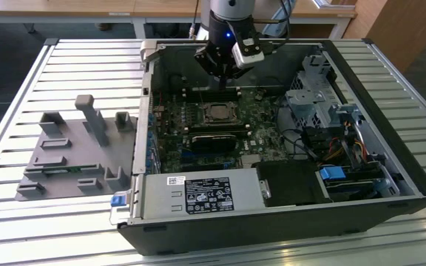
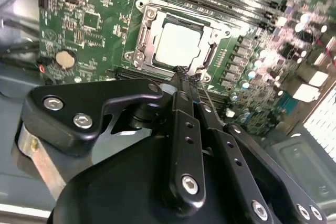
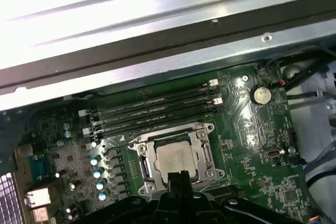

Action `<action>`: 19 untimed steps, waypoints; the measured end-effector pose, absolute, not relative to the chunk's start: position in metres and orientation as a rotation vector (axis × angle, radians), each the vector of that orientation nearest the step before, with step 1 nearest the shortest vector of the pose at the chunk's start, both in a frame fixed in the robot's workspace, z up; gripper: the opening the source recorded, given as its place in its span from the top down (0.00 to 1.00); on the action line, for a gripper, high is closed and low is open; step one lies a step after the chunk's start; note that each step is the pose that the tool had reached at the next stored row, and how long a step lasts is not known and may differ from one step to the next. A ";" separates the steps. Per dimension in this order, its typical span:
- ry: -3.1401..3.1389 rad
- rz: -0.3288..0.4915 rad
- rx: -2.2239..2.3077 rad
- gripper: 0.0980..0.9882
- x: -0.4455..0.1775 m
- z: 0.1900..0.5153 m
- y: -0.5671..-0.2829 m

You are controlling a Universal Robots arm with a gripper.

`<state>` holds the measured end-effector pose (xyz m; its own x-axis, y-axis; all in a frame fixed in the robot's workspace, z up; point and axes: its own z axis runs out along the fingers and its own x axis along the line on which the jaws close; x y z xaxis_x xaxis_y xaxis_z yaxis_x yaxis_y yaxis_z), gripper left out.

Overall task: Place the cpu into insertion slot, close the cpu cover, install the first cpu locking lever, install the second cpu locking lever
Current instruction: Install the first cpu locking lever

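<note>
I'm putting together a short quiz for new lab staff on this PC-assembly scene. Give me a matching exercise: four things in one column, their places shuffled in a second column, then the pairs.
1. cpu
2. coin battery
3. grey fixture tray
4. gripper

A. on the slatted table, outside the case, at the exterior view's left
B. framed by the cpu cover
C. tips in the air above the cpu cover
D. on the green board, apart from the cpu cover

Pairs: 1-B, 2-D, 3-A, 4-C
</note>
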<state>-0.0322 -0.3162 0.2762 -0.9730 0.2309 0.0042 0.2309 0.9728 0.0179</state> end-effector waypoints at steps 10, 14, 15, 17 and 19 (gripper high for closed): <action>-3.136 -0.028 -0.092 0.99 -0.032 0.276 -0.316; -3.137 -0.028 -0.004 0.99 -0.032 0.276 -0.316; -3.137 -0.028 0.015 0.99 -0.032 0.276 -0.316; -3.136 -0.028 0.053 0.99 -0.032 0.276 -0.316; -3.136 -0.028 0.078 0.99 -0.032 0.276 -0.316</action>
<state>-0.0322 -0.3162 0.2760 -0.9987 -0.0500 0.0043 -0.0499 0.9986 0.0178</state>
